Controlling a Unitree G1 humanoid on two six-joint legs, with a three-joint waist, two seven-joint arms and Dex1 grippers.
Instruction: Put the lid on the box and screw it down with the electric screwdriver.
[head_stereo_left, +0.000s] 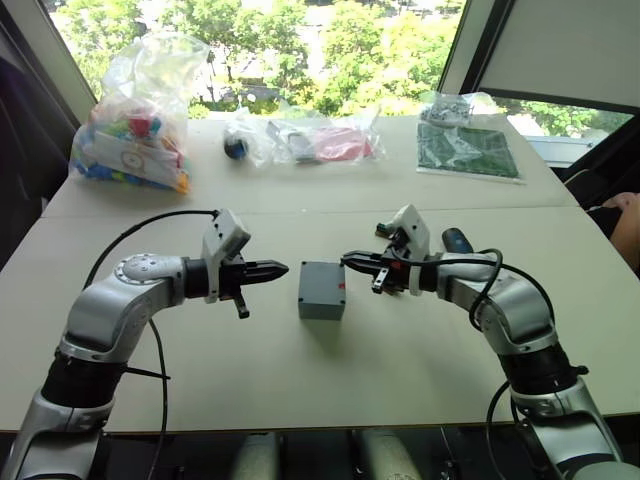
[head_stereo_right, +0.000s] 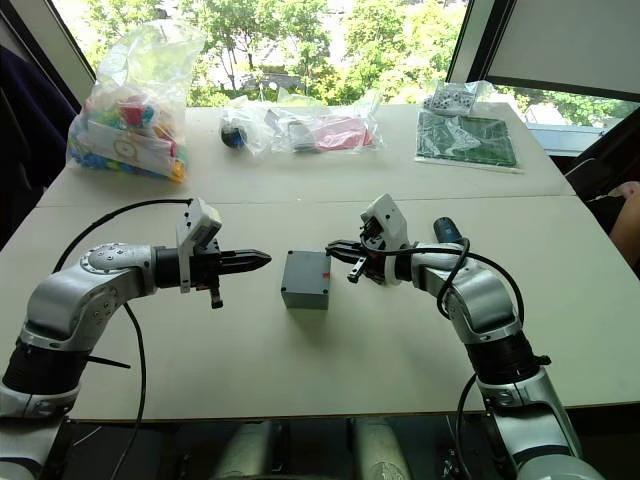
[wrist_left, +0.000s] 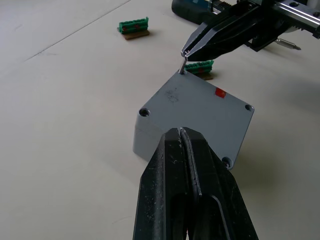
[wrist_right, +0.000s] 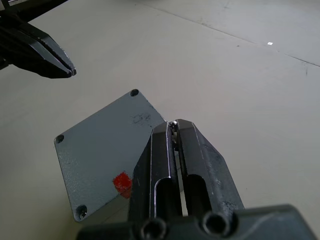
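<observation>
On the pale table (head_stereo_left: 150, 390), near the middle: one grey box (head_stereo_left: 321, 298), upright, with the lid (wrist_left: 200, 112) already seated on top, a screw hole showing at each corner and a small red mark on the lid's upper face. Left gripper (head_stereo_left: 278, 269): level, just left of the box and apart from it, fingers pressed together with nothing between them. Right gripper (head_stereo_left: 350, 260): just right of the box, fingers pinched on a small metal screw (wrist_left: 182, 66), whose tip stands at the lid's far right corner hole. Electric screwdriver (head_stereo_left: 456, 240): dark blue, lying on the table beyond the right forearm, to the right of the box and well apart from it. Two small green terminal blocks (wrist_left: 134, 27): on the table to the right of the box. Far side of the table: a clear bag of coloured parts (head_stereo_left: 135, 130) at left, further clear bags (head_stereo_left: 320, 140) at centre, a green board (head_stereo_left: 466, 150) at right.
</observation>
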